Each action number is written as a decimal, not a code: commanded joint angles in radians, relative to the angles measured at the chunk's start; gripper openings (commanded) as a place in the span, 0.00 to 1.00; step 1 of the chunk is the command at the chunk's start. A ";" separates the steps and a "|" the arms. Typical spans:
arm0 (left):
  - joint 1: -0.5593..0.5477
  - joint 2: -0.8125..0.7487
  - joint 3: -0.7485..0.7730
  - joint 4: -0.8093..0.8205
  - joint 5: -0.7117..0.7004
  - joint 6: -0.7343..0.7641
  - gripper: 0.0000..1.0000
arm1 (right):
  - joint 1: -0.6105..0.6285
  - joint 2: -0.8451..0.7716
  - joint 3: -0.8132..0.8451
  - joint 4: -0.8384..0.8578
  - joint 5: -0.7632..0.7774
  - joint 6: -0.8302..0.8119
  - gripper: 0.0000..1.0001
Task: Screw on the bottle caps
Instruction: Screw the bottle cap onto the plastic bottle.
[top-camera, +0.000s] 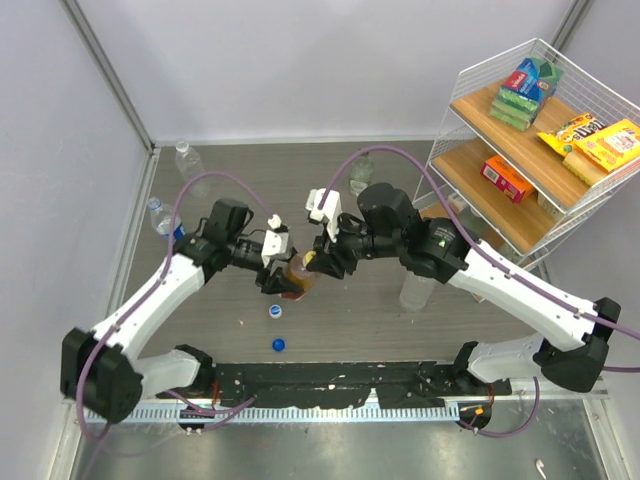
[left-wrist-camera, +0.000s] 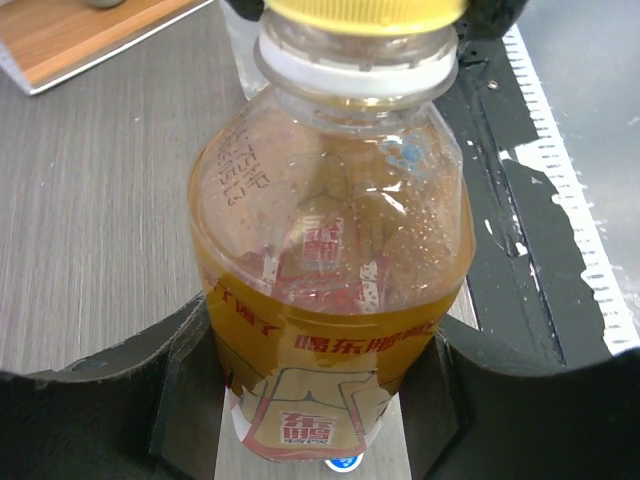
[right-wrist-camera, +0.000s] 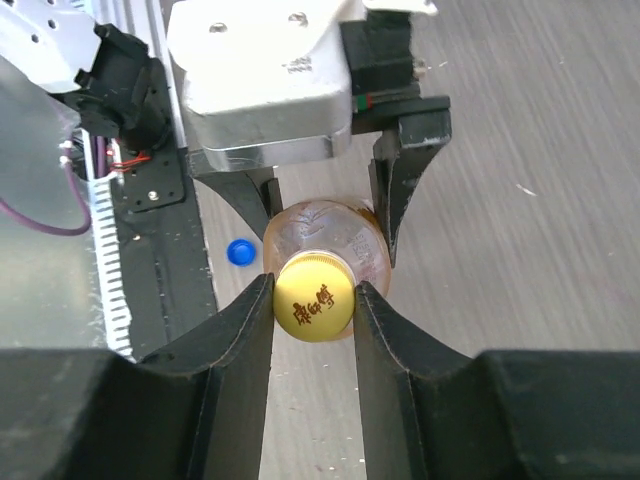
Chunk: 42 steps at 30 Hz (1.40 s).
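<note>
Yellow cap (right-wrist-camera: 314, 308) on amber bottle (left-wrist-camera: 330, 270): right wrist shows right claw (right-wrist-camera: 313, 290) pinching it.

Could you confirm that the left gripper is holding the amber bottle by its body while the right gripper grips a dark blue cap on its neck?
Not quite: it is a yellow cap, not a dark blue one. The right wrist view shows it between the fingers of the right gripper, atop the amber bottle. The rest holds: the left gripper grips that bottle's body.
</note>
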<state>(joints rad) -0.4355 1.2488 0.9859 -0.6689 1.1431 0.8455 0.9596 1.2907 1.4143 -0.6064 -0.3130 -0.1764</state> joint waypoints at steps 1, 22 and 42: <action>-0.046 -0.210 -0.140 0.478 -0.094 -0.351 0.18 | 0.008 -0.047 -0.049 0.042 0.090 0.115 0.04; -0.397 -0.315 -0.314 1.078 -1.094 -0.677 0.17 | 0.008 0.071 -0.049 0.114 0.451 0.667 0.01; -0.433 -0.230 -0.447 1.332 -1.226 -0.818 0.11 | 0.045 0.093 0.008 0.171 0.608 0.667 0.37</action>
<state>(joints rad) -0.8433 1.0508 0.5285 0.3649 -0.1802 0.0837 0.9993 1.4029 1.4055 -0.4583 0.3294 0.4923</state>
